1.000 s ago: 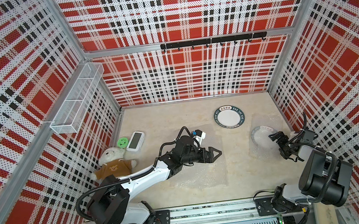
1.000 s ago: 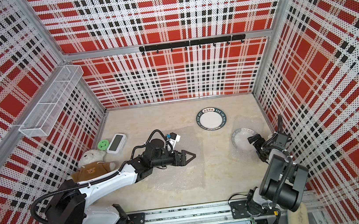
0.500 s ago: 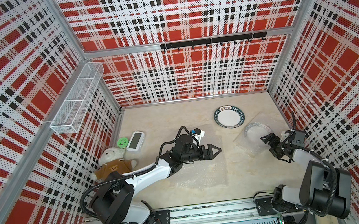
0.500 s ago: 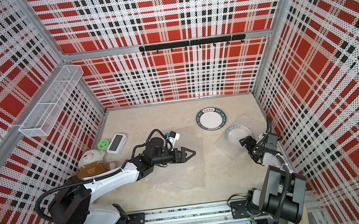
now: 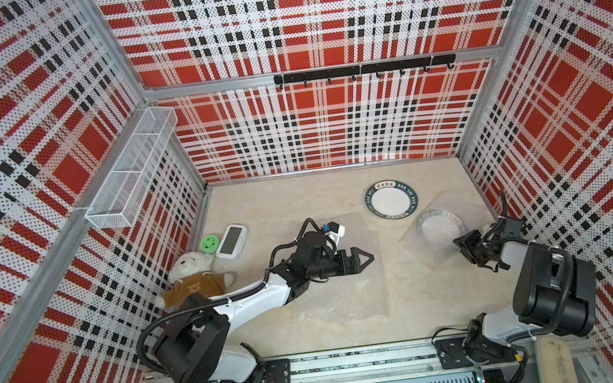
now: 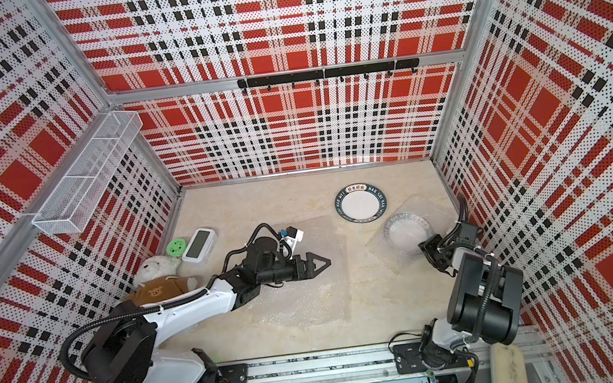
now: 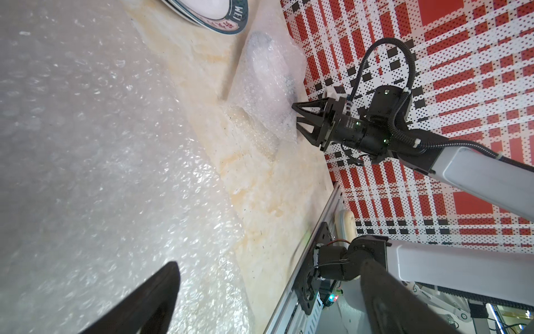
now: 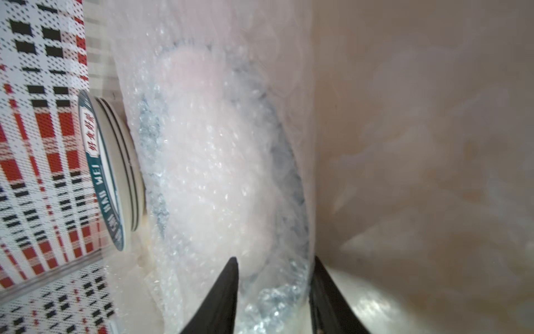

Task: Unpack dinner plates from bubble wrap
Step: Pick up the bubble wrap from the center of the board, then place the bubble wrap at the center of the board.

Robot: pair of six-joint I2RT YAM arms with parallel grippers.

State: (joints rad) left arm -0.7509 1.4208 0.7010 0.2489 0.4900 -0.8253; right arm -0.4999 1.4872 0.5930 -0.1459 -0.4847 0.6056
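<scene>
Right fingers (image 8: 225, 295) straddle the rim of the wrapped plate (image 5: 440, 226) at the worktop (image 5: 279, 203) right side; pinched or not, I cannot tell. Left fingers (image 7: 144, 297) gape, idle. One bare plate (image 5: 392, 199) is out; bubble wrap (image 5: 428, 255) covers this one.

Through the bubble wrap (image 5: 428, 253) at three o'clock, I see the wrapped plate (image 5: 440, 226) only as a blurred whitish disc. I can't tell whether my right gripper (image 7: 295, 114) pinches it. The left wrist view crops the bare plate (image 7: 219, 14).

Bright even light, glints on bubble wrap (image 7: 86, 150), right wrist view blurred
</scene>
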